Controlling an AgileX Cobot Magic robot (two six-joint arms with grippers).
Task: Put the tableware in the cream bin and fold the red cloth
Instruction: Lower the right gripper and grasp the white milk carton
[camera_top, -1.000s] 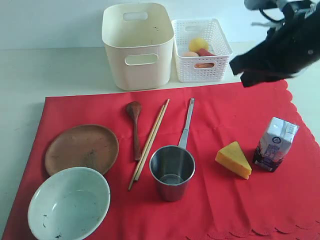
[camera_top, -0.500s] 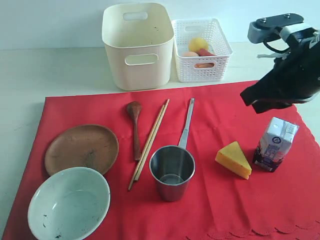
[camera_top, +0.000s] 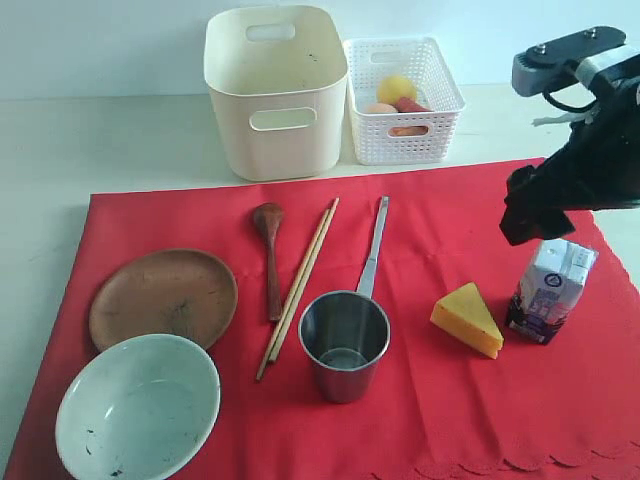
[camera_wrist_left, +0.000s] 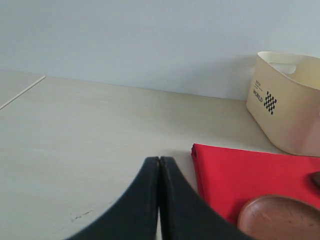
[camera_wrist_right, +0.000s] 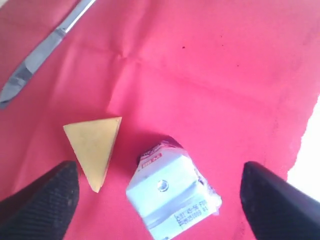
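Right arm high, black wrist angled down. Right hand (camera_top: 528, 212) hangs directly above milk carton (camera_top: 550, 290), not touching it. Fingers (camera_wrist_right: 47, 197) spread wide, one to each side of carton, nothing held. Left hand (camera_wrist_left: 159, 167): fingers pressed flat together, tips meeting, nothing between, well away from carton.

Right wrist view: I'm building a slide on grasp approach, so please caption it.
Open right gripper hangs above the milk carton, cheese wedge beside it on the red cloth.
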